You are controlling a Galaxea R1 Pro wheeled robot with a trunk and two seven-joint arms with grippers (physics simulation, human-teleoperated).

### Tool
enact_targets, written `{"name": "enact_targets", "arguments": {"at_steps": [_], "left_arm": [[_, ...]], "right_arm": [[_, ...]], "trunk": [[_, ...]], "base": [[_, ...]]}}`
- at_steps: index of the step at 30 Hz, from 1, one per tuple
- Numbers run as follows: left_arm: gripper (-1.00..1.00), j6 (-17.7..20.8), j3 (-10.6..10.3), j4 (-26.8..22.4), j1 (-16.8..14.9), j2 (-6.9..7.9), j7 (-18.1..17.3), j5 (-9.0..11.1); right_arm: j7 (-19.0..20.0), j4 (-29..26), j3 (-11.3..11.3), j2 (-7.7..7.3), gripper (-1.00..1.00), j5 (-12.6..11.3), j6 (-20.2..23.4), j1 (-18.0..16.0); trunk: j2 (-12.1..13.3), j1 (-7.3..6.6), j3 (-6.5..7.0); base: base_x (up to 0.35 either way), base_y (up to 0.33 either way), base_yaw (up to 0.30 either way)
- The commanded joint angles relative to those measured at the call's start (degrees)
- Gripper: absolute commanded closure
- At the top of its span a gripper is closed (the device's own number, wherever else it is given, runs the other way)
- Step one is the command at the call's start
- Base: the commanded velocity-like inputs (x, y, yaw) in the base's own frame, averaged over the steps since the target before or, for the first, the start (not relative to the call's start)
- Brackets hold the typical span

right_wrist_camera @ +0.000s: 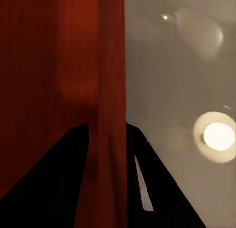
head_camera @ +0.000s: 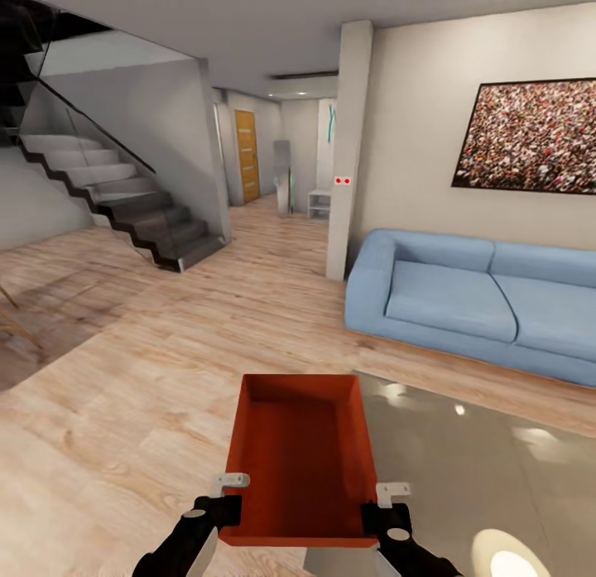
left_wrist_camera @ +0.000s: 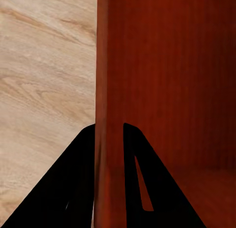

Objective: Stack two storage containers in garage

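Left of the storage container [head_camera: 300,453], open light wood-plank floor [head_camera: 124,395] runs back to a staircase [head_camera: 124,204]. The left gripper [head_camera: 222,498] pinches the container's thin left wall; the right gripper [head_camera: 382,511] pinches its right wall. One orange-red, shallow, lidless container, held level. Right of it, a glossy grey low table [head_camera: 463,461]; beyond, a blue sofa [head_camera: 480,300].

A light wood-plank floor [head_camera: 124,378] runs past a dark staircase [head_camera: 124,204] toward a hallway's wooden door [head_camera: 246,155], while a blue sofa [head_camera: 472,300] sits under a framed picture [head_camera: 530,137] beside a glossy grey low table [head_camera: 463,469] mirroring ceiling lights.
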Motion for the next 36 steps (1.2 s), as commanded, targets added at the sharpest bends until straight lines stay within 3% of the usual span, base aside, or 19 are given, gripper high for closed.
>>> {"name": "enact_targets", "arguments": {"at_steps": [1,36], "left_arm": [[1.00,0.1,-0.1,-0.3,-0.1,-0.03,0.5,-0.4],[1.00,0.1,-0.2,-0.3,0.0,-0.03,0.5,-0.4]], "right_arm": [[-2.0,0.5,0.3,-0.02,1.00,-1.8,0.1,0.0],[-2.0,0.5,0.3,-0.02,1.00,-1.8,0.1,0.0]], "trunk": [[-0.1,0.02,-0.09],[-0.1,0.02,-0.09]], "base": [[0.000,0.000,0.274],[0.000,0.000,0.274]]}}
